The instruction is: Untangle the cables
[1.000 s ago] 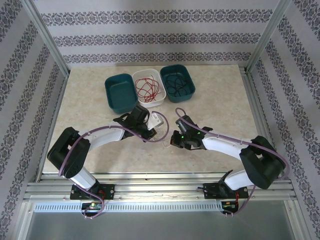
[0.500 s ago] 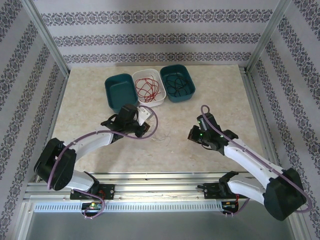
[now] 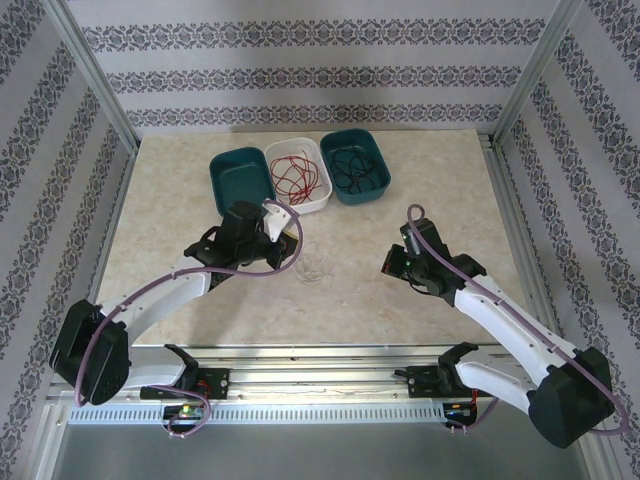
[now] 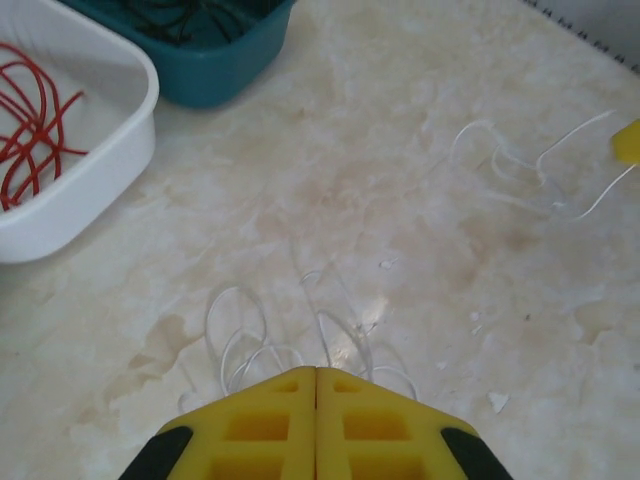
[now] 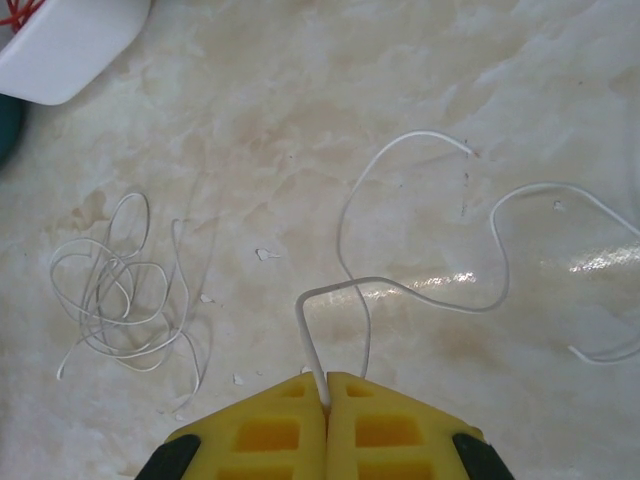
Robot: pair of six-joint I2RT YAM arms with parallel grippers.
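Three bins stand in a row on the table (image 3: pixel 440 200): the white bin (image 3: pixel 306 204) in the middle, one teal bin (image 3: pixel 362 196) touching its right side and another touching its left. Inside the white bin lie red cables (image 3: pixel 296 178), loosely coiled; black cables (image 3: pixel 355 168) lie in the teal bin on its right.

On the bare table, on the near side of the white bin and apart from it, lies a tangle of white cable (image 5: pixel 115 290). The left gripper (image 4: pixel 316 375) is at this tangle, its yellow fingers pressed flat together with no gap. Loops of the tangle run right up under the tips, and whether any strand is pinched there cannot be told.

Further from the white bin, beyond the tangle to the right, is the right gripper (image 5: pixel 326 383). Its fingers are closed on a single white cable (image 5: pixel 420 290), which comes out of the seam between them, bends sharply, and runs in wide curves over the table, apart from the tangle.
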